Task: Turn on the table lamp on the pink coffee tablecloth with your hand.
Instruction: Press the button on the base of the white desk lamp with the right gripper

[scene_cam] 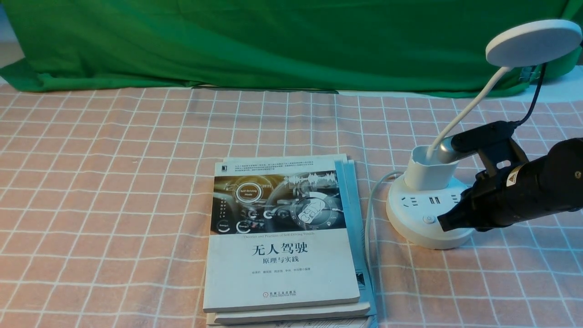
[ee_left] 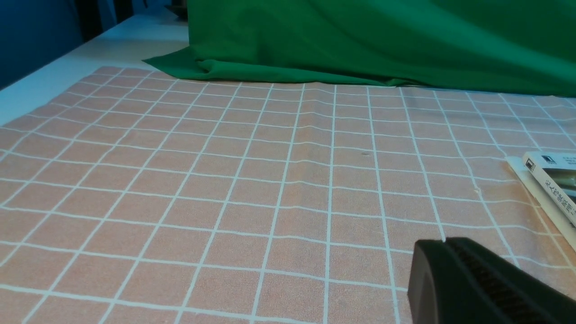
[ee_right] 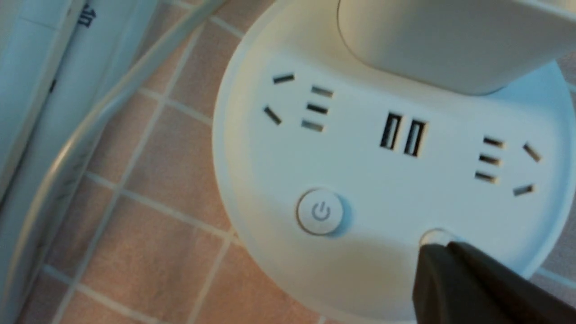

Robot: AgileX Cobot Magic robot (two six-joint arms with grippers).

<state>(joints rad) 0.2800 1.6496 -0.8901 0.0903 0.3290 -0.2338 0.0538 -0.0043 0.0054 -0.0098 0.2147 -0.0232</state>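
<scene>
The white table lamp (scene_cam: 428,182) stands at the right on the pink coffee tablecloth (scene_cam: 114,182), its disc head (scene_cam: 533,42) raised on a thin neck and unlit. My right gripper (scene_cam: 444,224), the black hand, is shut with its tip on the front of the round base. In the right wrist view the tip (ee_right: 434,252) covers most of the second button (ee_right: 432,235), beside the power-symbol button (ee_right: 320,211). My left gripper (ee_left: 443,245) is shut and empty, low over the bare cloth (ee_left: 225,180).
A stack of books (scene_cam: 282,237) lies in the middle of the cloth, just left of the lamp's white cord (scene_cam: 370,214). A green backdrop cloth (scene_cam: 273,41) hangs along the far edge. The books' corner shows in the left wrist view (ee_left: 551,180).
</scene>
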